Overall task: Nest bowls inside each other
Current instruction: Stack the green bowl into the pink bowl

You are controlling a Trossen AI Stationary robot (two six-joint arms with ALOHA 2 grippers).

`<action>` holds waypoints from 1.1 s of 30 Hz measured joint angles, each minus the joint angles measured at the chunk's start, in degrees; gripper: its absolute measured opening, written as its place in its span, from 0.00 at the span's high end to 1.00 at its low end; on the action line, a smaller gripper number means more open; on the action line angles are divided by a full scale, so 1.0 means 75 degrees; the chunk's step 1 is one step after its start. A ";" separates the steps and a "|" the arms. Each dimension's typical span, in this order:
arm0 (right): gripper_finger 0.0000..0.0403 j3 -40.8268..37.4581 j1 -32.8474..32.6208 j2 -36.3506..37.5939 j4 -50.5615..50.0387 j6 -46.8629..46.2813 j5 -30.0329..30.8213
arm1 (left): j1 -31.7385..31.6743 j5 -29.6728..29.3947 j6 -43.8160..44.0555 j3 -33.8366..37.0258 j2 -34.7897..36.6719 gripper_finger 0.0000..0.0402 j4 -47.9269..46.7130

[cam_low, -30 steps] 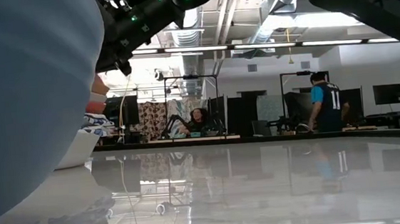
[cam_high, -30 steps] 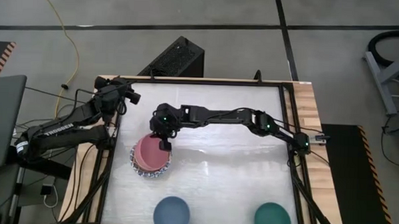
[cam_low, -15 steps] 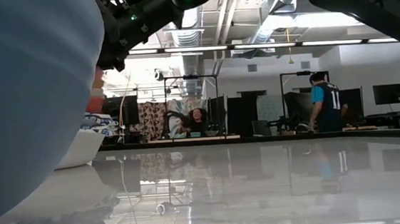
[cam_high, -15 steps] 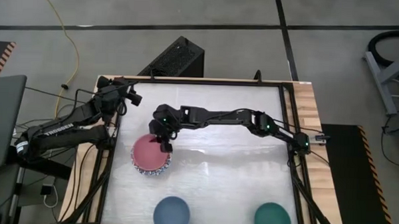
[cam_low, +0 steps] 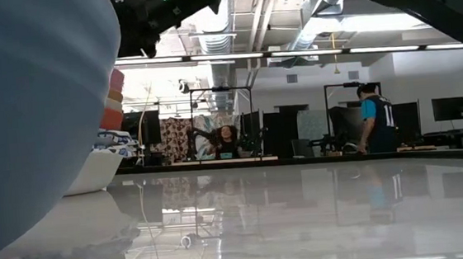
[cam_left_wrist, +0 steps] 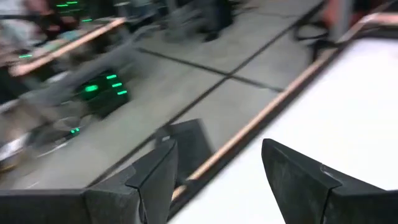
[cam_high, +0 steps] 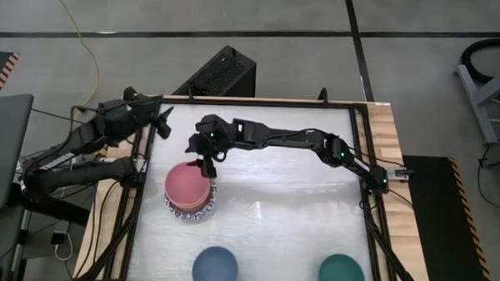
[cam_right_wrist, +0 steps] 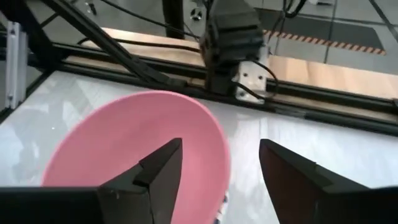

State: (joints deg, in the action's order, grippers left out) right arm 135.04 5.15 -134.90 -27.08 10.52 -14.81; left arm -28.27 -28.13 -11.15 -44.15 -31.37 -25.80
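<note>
A stack of nested bowls (cam_high: 188, 195) stands at the table's left, a pink bowl (cam_right_wrist: 134, 149) on top and a blue-patterned rim (cam_high: 183, 216) at its base. In the low view the stack (cam_low: 112, 106) shows red and orange walls. My right gripper (cam_high: 207, 166) hangs open just above the pink bowl's far right rim, and its fingers (cam_right_wrist: 221, 165) touch nothing. A blue bowl (cam_high: 215, 267) and a dark green bowl (cam_high: 341, 274) rest on their bases at the near edge. My left gripper (cam_high: 161, 121) is open over the table's far left corner.
The blue bowl (cam_low: 31, 104) fills the low view's left side. A black box (cam_high: 219, 73) stands on the floor behind the table's far edge. The wooden table frame (cam_high: 383, 153) runs along the right. People are in the room beyond (cam_low: 377, 118).
My right gripper has opened and let go of the pink bowl, then risen a little toward the far edge. The pink bowl, tilted and off-centre a second ago, now sits level in the stack. My left gripper has risen and tipped upward at the far left corner.
</note>
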 joint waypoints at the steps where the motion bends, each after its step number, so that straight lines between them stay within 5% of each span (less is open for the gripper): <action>1: 0.43 0.0000 0.0028 0.0019 -0.0012 0.0003 0.0004 | 0.0040 0.0295 0.0100 -0.0169 0.0020 0.44 -0.0218; 8: 0.45 -0.0026 0.0145 0.0579 -0.0807 0.0923 0.0720 | 0.0317 0.2821 0.0507 -0.0496 0.0458 0.44 -0.1425; 18: 0.52 -0.0061 0.0061 0.2614 -0.4661 0.2491 -0.0342 | 0.0658 0.3698 0.1265 0.0657 0.1191 0.44 -0.0932; 23: 0.55 -0.0020 0.0050 0.3278 -0.7345 0.0930 -0.0464 | 0.0851 0.3725 0.1326 0.0919 0.1072 0.44 -0.0910; 27: 0.57 -0.0182 -0.0426 0.3182 -0.8327 -0.0384 0.0228 | 0.1216 0.3759 0.1343 0.0918 0.0877 0.44 -0.0590; 33: 0.59 -0.2460 -0.1428 0.4160 -0.8384 -0.1602 0.0543 | 0.1877 0.3678 0.1219 0.0745 0.0681 0.44 -0.0433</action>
State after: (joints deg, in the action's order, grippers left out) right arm 116.59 -5.56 -103.70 -89.96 -1.49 -10.74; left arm -14.19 -0.54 -2.01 -38.56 -26.26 -29.05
